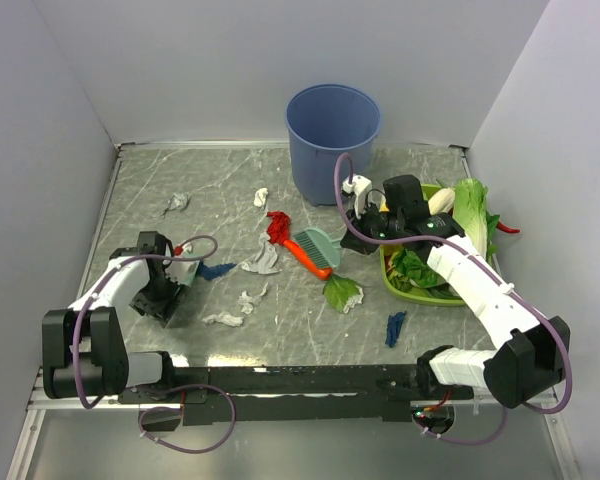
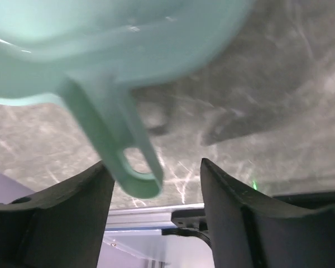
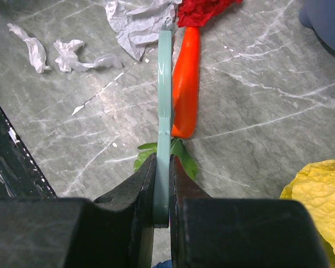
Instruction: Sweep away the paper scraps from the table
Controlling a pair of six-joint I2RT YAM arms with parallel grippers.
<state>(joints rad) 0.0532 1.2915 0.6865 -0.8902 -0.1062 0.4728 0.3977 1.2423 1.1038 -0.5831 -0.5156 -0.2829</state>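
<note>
Paper scraps lie across the table [image 1: 310,335]: a red one [image 1: 278,226], white ones [image 1: 263,260] [image 1: 223,319] [image 1: 177,202], dark blue ones [image 1: 216,270] [image 1: 395,327]. My right gripper [image 3: 163,167] is shut on the handle of the teal brush [image 3: 164,84], whose head [image 1: 318,247] is in the air near the red scrap [image 3: 204,11] and a white scrap [image 3: 137,22]. My left gripper [image 2: 154,167] is open at the table's left. The dustpan's looped handle [image 2: 135,176] lies loose between its fingers [image 2: 234,212], nearer the left one. The pan [image 1: 187,272] sits just ahead.
An orange carrot [image 1: 305,258] with green leaves [image 1: 342,292] lies below the brush. A blue bucket [image 1: 333,140] stands at the back centre. A green tray [image 1: 408,292] of vegetables sits at the right under my right arm. A metal rim [image 1: 280,372] runs along the near edge.
</note>
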